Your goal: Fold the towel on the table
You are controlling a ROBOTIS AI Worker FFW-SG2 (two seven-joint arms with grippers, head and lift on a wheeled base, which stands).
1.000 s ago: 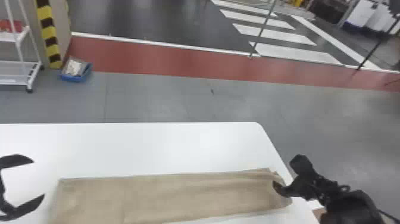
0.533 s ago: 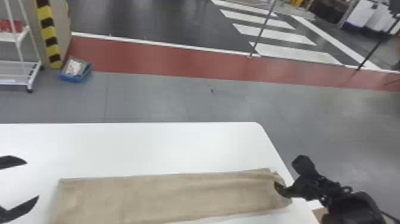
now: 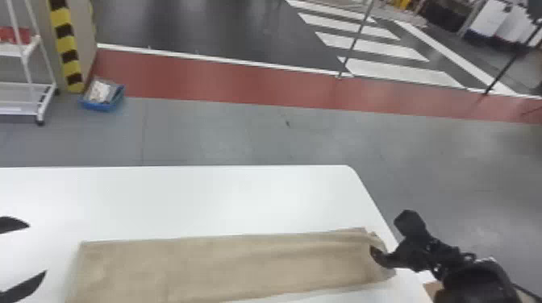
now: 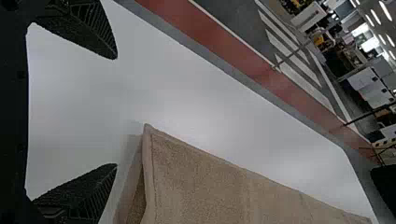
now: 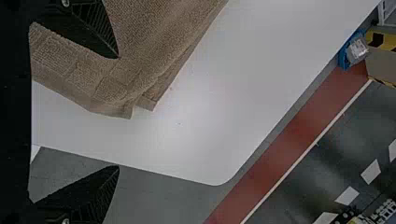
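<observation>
Left end effector (image 4: 116,111): It is standing wide open and holding nothing, beside the left end of the towel (image 3: 226,270), above the white surface (image 3: 201,201).
Left short end: A lower layer is peeking out from under the upper one, so I am judging that both layers are needing one common grip if this end is being turned.
Towel strip: It is lying long and narrow on the surface, looking already folded once lengthwise; the shorter fold seems to be remaining.
Right short end: The layers are spreading slightly apart at the far corner, and light wrinkles are running there.
Right end effector (image 5: 118,112): It is also standing wide open, with nothing gripped; one finger is lying over the towel end, the other is pointing out above the floor (image 5: 149,198). Whether the first is touching cloth, I cannot tell.
Step in hand: I am guessing it is the taking of the right end. Good work is requiring one finger under all layers, a gentle closing, then a low, straight carrying toward the left. Gripping only the top layer is risking a crooked fold.
</observation>
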